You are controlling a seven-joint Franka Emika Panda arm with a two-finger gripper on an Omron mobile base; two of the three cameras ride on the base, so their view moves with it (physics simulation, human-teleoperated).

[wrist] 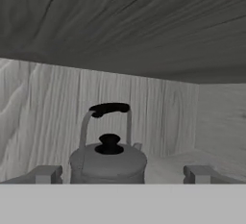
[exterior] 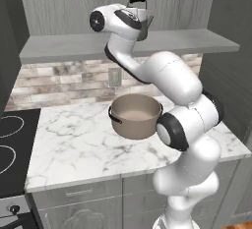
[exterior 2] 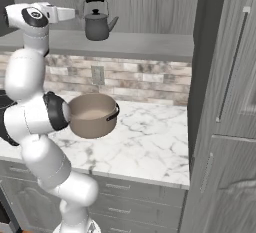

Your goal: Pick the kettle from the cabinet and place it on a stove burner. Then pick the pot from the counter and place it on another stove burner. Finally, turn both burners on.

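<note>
Your gripper (wrist: 123,174) is wide open with the kettle (wrist: 108,163) right in front, between its tips, so grab the hard, smooth, maybe slippery metal by its black top handle (wrist: 109,108).

One kettle (exterior 2: 97,26) upper centre; one pot (exterior 2: 93,114) centre; two burner rings (exterior: 10,126) at the left edge; one wall outlet (exterior 2: 97,75).

Open shelf space around kettle (wrist: 108,163)
</note>
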